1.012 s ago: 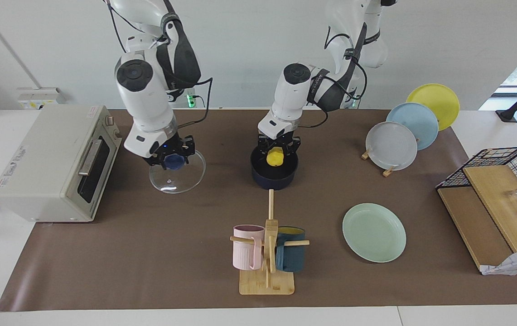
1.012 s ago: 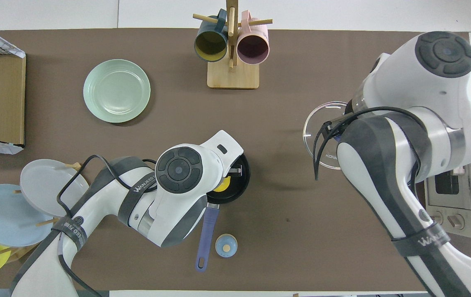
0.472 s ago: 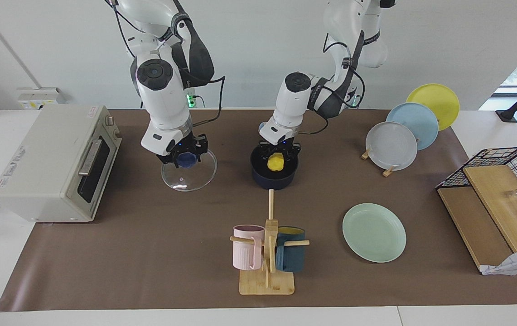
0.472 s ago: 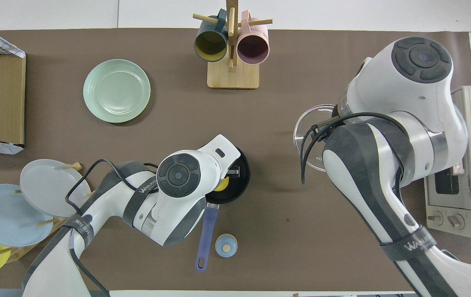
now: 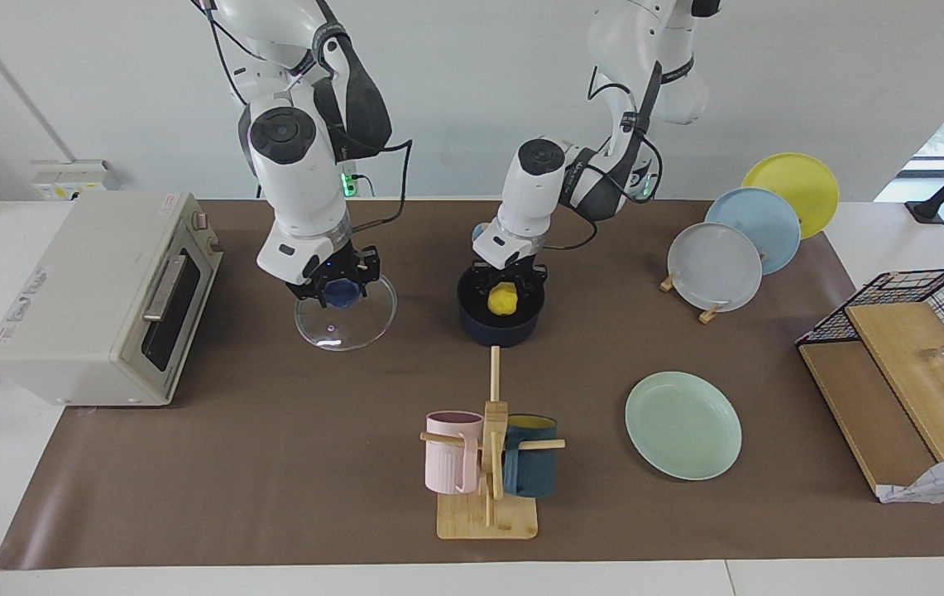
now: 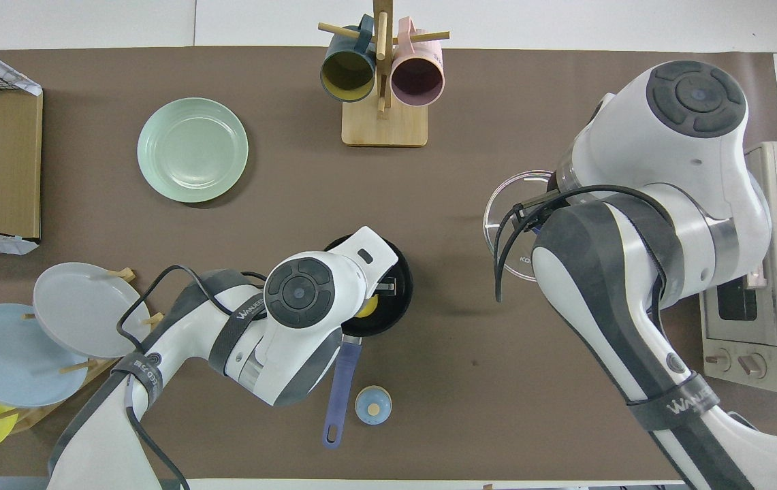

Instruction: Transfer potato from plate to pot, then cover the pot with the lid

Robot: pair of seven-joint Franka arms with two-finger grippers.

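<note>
The dark navy pot (image 5: 500, 329) stands mid-table with its blue handle (image 6: 339, 388) pointing toward the robots. My left gripper (image 5: 507, 288) reaches down into the pot's mouth, shut on the yellow potato (image 5: 504, 299), which shows past the wrist from above (image 6: 366, 307). The mint-green plate (image 5: 683, 425) lies bare, farther from the robots than the pot and toward the left arm's end. My right gripper (image 5: 336, 285) is shut on the blue knob (image 5: 342, 293) of the clear glass lid (image 5: 347, 324). It holds the lid high over the mat, beside the pot toward the right arm's end.
A toaster oven (image 5: 99, 298) stands at the right arm's end. A wooden mug rack (image 5: 488, 463) with two mugs is farther out than the pot. Upright plates (image 5: 716, 265) and a wire basket with boards (image 5: 902, 364) fill the left arm's end. A small bell (image 6: 372, 405) sits beside the pot handle.
The right arm carried the lid a short way toward the pot, then held still. The left gripper sank slightly with the potato into the pot.
</note>
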